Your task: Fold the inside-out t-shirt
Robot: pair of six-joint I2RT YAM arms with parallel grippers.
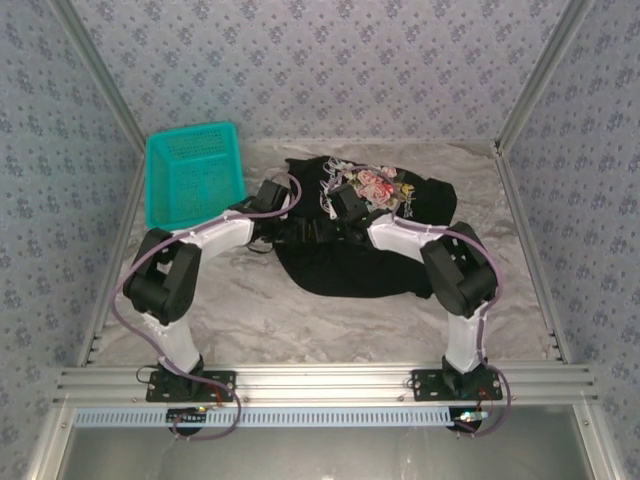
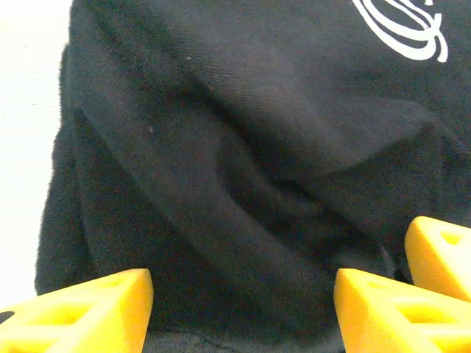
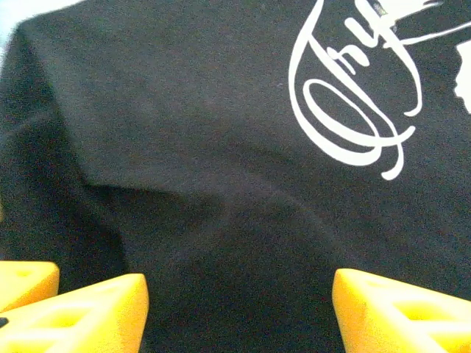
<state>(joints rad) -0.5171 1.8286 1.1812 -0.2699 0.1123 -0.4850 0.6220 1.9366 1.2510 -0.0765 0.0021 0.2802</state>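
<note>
Midway across the tabletop point(image 1: 300, 320), the crumpled black t-shirt point(image 1: 350, 268) lay print-up; the left end effector point(image 2: 243, 294) and right end effector point(image 3: 239, 294) were both spread over it.

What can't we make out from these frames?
1) Top view: sleeves and collar of the shirt. It lies bunched and the arms cover its middle.
2) Left wrist: lettering cut by the top edge, unreadable.
3) Right wrist: lettering cut by the top and right edges.
4) Wrist views: left gripper and right gripper cut by the bottom edge. Whether the open fingers press the cloth is unclear.
</note>
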